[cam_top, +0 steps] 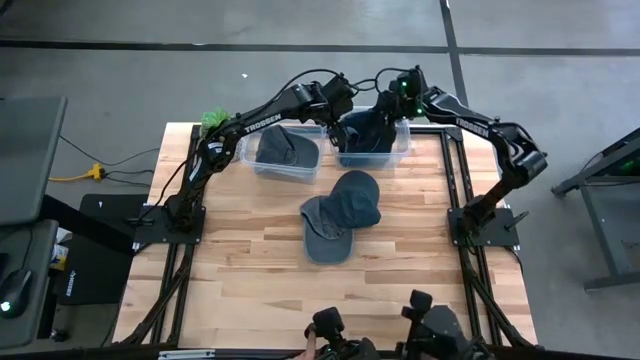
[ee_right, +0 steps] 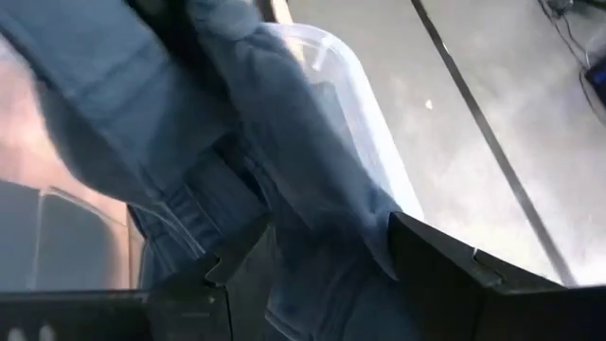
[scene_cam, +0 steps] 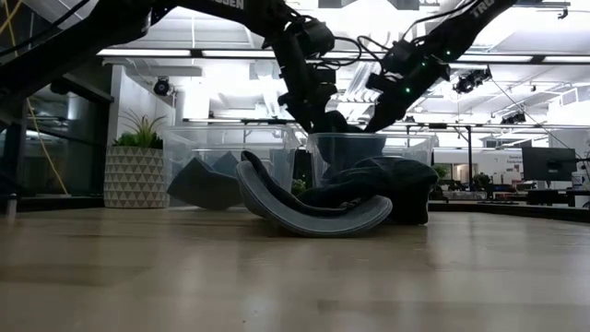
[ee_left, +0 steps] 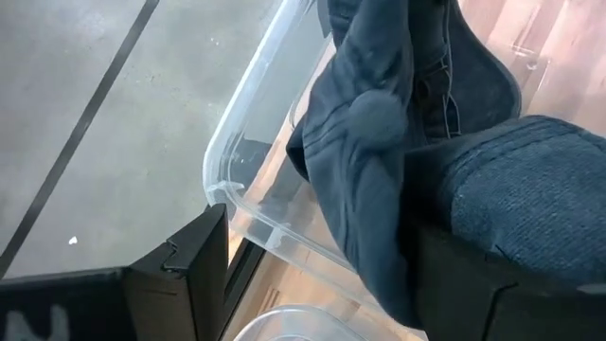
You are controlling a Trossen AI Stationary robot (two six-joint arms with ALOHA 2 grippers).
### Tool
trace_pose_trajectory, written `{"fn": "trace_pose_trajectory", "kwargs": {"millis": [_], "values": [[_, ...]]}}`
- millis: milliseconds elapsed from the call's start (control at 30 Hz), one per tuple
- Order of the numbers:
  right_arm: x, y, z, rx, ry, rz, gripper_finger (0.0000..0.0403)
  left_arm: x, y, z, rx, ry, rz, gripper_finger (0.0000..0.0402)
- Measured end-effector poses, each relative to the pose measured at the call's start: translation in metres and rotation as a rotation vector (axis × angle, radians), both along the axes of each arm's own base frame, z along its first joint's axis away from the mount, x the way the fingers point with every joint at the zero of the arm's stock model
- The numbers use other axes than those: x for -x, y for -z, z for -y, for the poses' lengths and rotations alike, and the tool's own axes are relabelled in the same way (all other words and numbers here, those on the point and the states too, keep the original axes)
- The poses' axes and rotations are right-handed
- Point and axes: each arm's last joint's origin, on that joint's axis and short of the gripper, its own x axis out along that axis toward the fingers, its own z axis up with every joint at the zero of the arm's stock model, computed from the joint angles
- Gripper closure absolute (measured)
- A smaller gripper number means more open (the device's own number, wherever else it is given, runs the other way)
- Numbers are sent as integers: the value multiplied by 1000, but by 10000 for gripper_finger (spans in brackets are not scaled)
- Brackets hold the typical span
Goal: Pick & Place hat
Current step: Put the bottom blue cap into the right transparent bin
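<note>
A dark blue hat (cam_top: 365,130) is over and partly inside the right clear bin (cam_top: 403,142) at the table's far edge. Both grippers are at it. My left gripper (cam_top: 347,108) reaches over from the left and is open, with the hat's crown (ee_left: 374,118) between its fingers. My right gripper (cam_top: 400,95) is part open around the hat's cloth (ee_right: 322,227). In the low view both grippers (scene_cam: 318,106) (scene_cam: 392,88) point down into that bin (scene_cam: 369,143). How far the hat rests on the bin's floor is hidden. My left gripper has the blue hat's crown cloth lying against the inner side of one finger (ee_left: 464,275). The other finger (ee_left: 194,270) stands clear of the cloth, with the bin's rim (ee_left: 246,213) showing in the gap. My right gripper has a bunched fold of the blue hat's cloth (ee_right: 327,256) between its two parted fingers, coming from above and slanting down. The cloth fills the gap between the fingers (ee_right: 431,270), and the hat hangs down toward the bin.
The left clear bin (cam_top: 250,160) holds a dark grey hat (cam_top: 285,148). Two more dark hats lie overlapping at the table's middle (cam_top: 355,198) (cam_top: 322,235) and show in the low view as a pile (scene_cam: 341,198). Bare wood lies toward the near edge.
</note>
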Motion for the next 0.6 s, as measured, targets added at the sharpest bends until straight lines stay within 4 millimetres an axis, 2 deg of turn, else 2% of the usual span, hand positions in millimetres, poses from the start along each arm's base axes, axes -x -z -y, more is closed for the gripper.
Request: {"fn": "trace_pose_trajectory", "kwargs": {"millis": [167,300,600], "values": [[13,0,10,-75,109,36,203,0,0,0,0,1,-1,159],[22,4,11,-124,138,0,203,0,0,0,0,1,0,159],[23,6,8,-212,159,16,203,0,0,0,3,-1,-1,159]]}}
